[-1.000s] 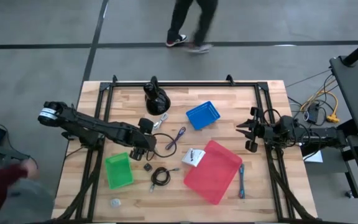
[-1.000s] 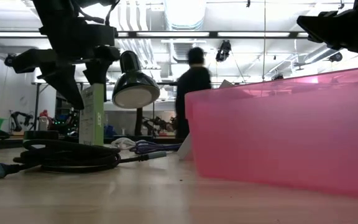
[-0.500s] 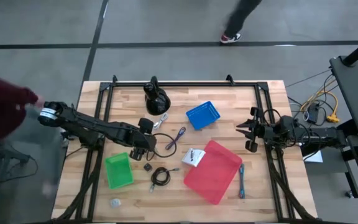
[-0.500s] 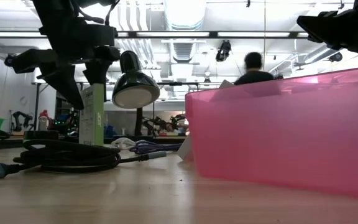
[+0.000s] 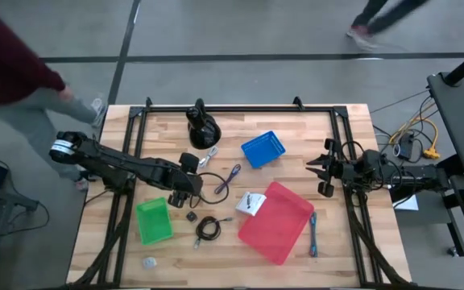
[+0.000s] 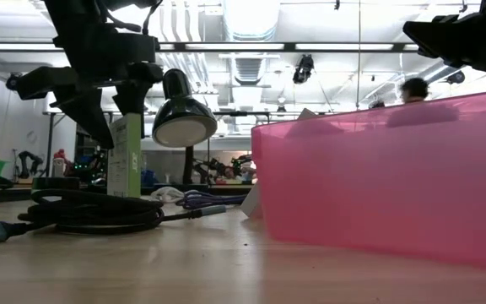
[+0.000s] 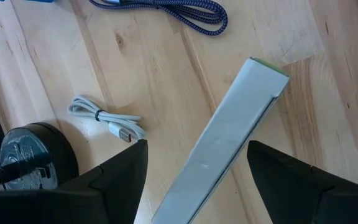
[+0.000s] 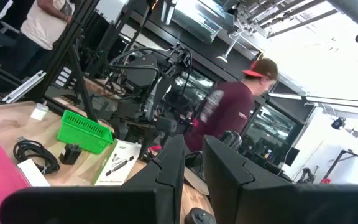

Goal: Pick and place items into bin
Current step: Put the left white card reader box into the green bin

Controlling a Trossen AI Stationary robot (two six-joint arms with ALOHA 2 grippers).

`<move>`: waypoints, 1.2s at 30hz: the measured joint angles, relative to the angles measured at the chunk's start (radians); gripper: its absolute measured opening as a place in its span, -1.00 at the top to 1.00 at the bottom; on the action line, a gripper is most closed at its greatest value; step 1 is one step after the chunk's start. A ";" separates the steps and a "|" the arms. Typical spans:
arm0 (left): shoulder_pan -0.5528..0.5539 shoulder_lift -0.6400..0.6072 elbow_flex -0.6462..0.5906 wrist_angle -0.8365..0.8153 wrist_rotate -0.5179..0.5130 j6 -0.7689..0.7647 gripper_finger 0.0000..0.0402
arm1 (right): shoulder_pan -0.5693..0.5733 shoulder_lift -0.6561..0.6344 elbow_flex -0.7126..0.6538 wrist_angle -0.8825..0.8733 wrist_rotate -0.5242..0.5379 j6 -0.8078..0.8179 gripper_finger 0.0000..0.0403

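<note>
The left pincer (image 5: 185, 192) hangs with its fingers spread astride an upright white box (image 7: 219, 146), just beside the green bin (image 5: 153, 221). The black coiled cable (image 5: 208, 228) lies on the surface (image 5: 296, 121) near the pink bin (image 5: 280, 225). The right pincer (image 5: 322, 169), fingers nearly pressed together and empty, waits at the right edge.

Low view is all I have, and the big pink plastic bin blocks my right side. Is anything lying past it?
Observer: Yes. A thin blue cable lies beside the pink plastic bin, on the side toward the right arm.
Operator: And the left tool?
Observer: The left tool is open, astride a long white cardboard box with a green end.
Operator: The right tool?
Observer: The right tool waits at the right edge of the wooden table, holding nothing.
</note>
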 joint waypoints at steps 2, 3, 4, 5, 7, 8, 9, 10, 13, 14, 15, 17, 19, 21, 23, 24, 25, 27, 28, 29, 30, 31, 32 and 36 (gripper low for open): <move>0.000 0.000 0.000 0.000 0.000 0.000 -0.29 | 0.000 0.000 0.000 0.000 0.000 0.000 0.76; 0.000 0.000 0.000 0.000 0.000 0.000 -0.29 | 0.000 0.000 0.000 0.000 0.000 0.000 0.76; 0.000 0.000 0.000 0.000 0.000 0.000 -0.28 | 0.000 0.000 0.000 0.000 0.000 0.000 0.76; 0.000 0.000 0.000 0.000 0.000 0.000 -0.27 | 0.000 0.000 0.000 0.000 0.000 0.000 0.76; 0.000 0.000 0.000 0.000 0.000 0.000 -0.21 | 0.000 0.000 0.000 0.000 0.000 0.000 0.76; 0.000 0.000 0.000 0.000 0.000 -0.001 -0.18 | 0.000 0.000 0.000 0.000 0.000 0.000 0.76; 0.000 0.000 0.000 0.000 0.000 0.000 -0.15 | 0.000 0.000 0.000 0.000 0.000 0.000 0.76; 0.000 0.000 0.000 0.000 0.000 -0.001 -0.11 | 0.000 0.000 0.000 0.000 0.000 0.000 0.76; 0.000 0.000 0.000 0.000 0.000 -0.001 0.00 | 0.000 0.000 0.000 0.000 0.000 0.000 0.76; 0.000 0.000 0.000 0.000 0.000 -0.001 0.04 | 0.000 0.000 0.000 0.000 0.000 0.000 0.76; 0.000 0.000 0.000 0.000 0.000 -0.001 0.07 | 0.000 0.000 0.000 0.000 0.000 0.000 0.76; 0.000 0.000 -0.001 0.000 0.000 -0.001 0.15 | 0.000 0.000 0.000 0.000 0.000 0.000 0.76; 0.000 0.000 -0.001 0.000 0.000 0.000 0.23 | 0.000 0.000 0.000 0.000 0.000 0.000 0.76; 0.000 0.000 -0.001 0.000 0.000 0.000 0.30 | 0.000 0.000 0.000 0.000 0.000 0.000 0.76; 0.000 0.000 -0.001 0.000 0.000 0.001 0.37 | 0.000 0.000 0.000 0.000 0.000 0.000 0.76; 0.000 0.000 -0.001 0.000 0.000 0.001 0.41 | 0.000 0.000 0.000 0.000 0.000 0.000 0.76; 0.000 0.000 -0.001 0.000 0.000 0.001 0.45 | 0.000 0.000 0.000 0.000 0.000 0.000 0.76; 0.000 0.000 -0.001 0.000 0.000 0.001 0.52 | 0.000 0.000 0.000 0.000 0.000 0.000 0.76; 0.000 0.000 -0.001 0.000 -0.001 0.002 0.56 | 0.000 0.000 0.000 0.000 0.000 0.000 0.76; 0.000 0.000 -0.001 0.000 -0.005 0.002 0.60 | 0.000 0.000 0.000 0.000 0.000 0.000 0.76; 0.000 0.000 0.000 0.000 -0.007 0.002 0.63 | 0.000 0.000 0.000 0.000 0.000 0.000 0.76; 0.000 0.000 0.001 0.000 -0.008 0.002 0.67 | 0.000 0.000 0.000 0.000 0.000 0.000 0.76; 0.000 0.000 0.002 0.000 -0.008 0.002 0.71 | 0.000 0.000 0.000 0.000 0.000 0.000 0.76; 0.000 0.000 0.006 0.000 -0.010 0.003 0.82 | 0.000 0.000 0.000 0.000 0.000 0.000 0.76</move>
